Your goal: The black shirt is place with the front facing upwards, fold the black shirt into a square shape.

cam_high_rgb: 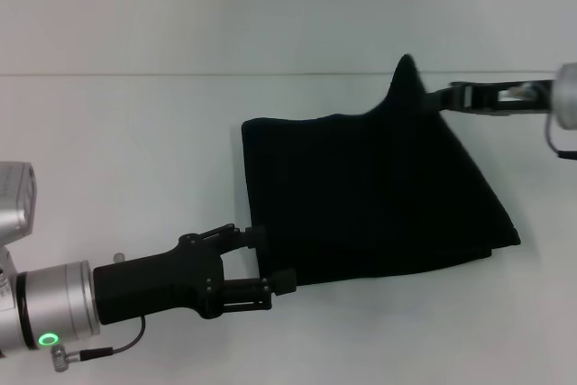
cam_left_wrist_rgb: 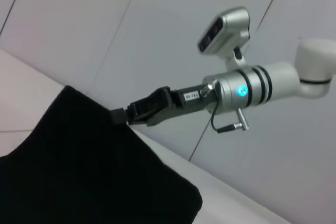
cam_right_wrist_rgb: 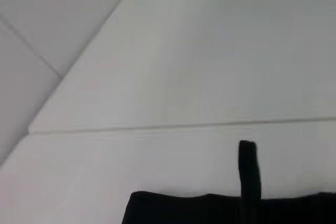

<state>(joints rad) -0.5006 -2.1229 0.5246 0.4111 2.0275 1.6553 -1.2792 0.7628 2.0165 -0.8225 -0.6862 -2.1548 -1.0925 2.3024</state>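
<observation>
Shirt: the black shirt is laid partly folded on the white table, with its far right corner lifted into a peak.
Right gripper: the right gripper is seen pinched shut on that raised corner, at the far right.
Left gripper: the left gripper is held open at the near left edge, its fingers hovering above the cloth, nothing grasped.
Key relation: the shirt is held only by the right gripper; the lifted corner is judged to need carrying further.

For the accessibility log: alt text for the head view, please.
A folded black shirt lies on a white table, its far right corner pulled up into a peak by the right claw. The left claw, fingers spread, sits at the shirt's near left corner.
</observation>
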